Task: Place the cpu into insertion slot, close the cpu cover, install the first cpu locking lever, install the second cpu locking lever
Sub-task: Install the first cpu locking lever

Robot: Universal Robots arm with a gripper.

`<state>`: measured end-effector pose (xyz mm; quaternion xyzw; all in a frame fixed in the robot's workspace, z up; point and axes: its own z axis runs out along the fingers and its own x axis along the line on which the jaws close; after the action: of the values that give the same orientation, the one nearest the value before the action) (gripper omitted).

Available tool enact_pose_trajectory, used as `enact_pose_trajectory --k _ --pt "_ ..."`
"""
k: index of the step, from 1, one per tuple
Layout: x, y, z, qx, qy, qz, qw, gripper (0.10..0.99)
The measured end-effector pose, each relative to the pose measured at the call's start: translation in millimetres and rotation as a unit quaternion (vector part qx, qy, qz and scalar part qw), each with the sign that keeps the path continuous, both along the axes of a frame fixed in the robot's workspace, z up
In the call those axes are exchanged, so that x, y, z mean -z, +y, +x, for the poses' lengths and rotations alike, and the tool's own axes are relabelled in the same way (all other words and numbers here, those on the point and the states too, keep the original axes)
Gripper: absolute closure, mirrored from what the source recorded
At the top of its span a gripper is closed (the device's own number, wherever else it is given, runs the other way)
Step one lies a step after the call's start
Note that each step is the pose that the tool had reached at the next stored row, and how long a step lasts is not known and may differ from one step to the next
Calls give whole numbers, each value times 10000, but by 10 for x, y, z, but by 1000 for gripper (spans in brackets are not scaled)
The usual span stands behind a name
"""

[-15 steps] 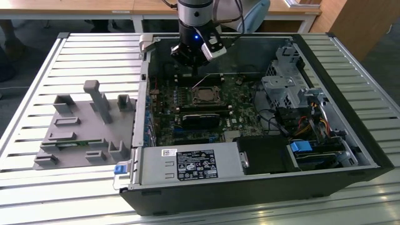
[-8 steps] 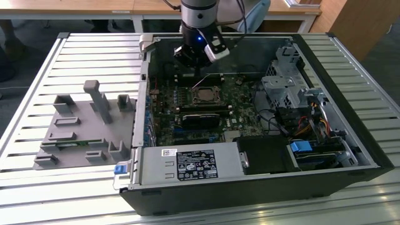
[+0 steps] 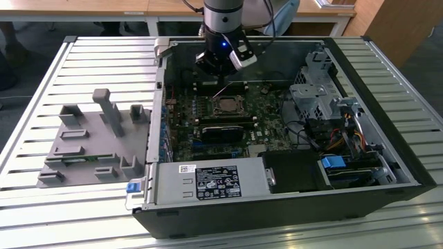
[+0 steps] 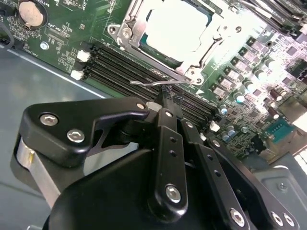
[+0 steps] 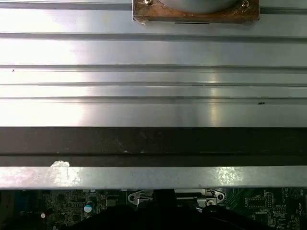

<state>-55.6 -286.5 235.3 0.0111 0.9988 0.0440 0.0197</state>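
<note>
The cpu (image 4: 180,26) lies flat in the insertion slot (image 3: 227,106) on the green board, its pale metal top showing through the window of the cpu cover (image 4: 158,60). The cover is folded down over the chip. A thin wire locking lever (image 4: 144,83) stands off the socket's edge beside the memory slots; in the exterior view it (image 3: 223,90) rises at a slant above the socket. My gripper (image 4: 165,95) is shut, its black fingertips together and touching the lever's wire end. In the exterior view the gripper (image 3: 225,77) hangs just behind the socket.
The open computer case (image 3: 387,155) sits on a slatted metal table. Black memory slots (image 4: 129,64) run beside the socket. A drive cage (image 3: 315,98) and cables fill the exterior view's right, and a power supply (image 3: 211,181) is at the front. A grey fixture tray (image 3: 90,140) lies outside the case.
</note>
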Motion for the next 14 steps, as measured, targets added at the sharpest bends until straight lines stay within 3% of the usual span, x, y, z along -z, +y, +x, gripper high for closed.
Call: enact_pose_trajectory --k 7,14 --pt "25 0 55 0 0 0 10000 980" --pt "71 5 173 1 3 0 10000 980"
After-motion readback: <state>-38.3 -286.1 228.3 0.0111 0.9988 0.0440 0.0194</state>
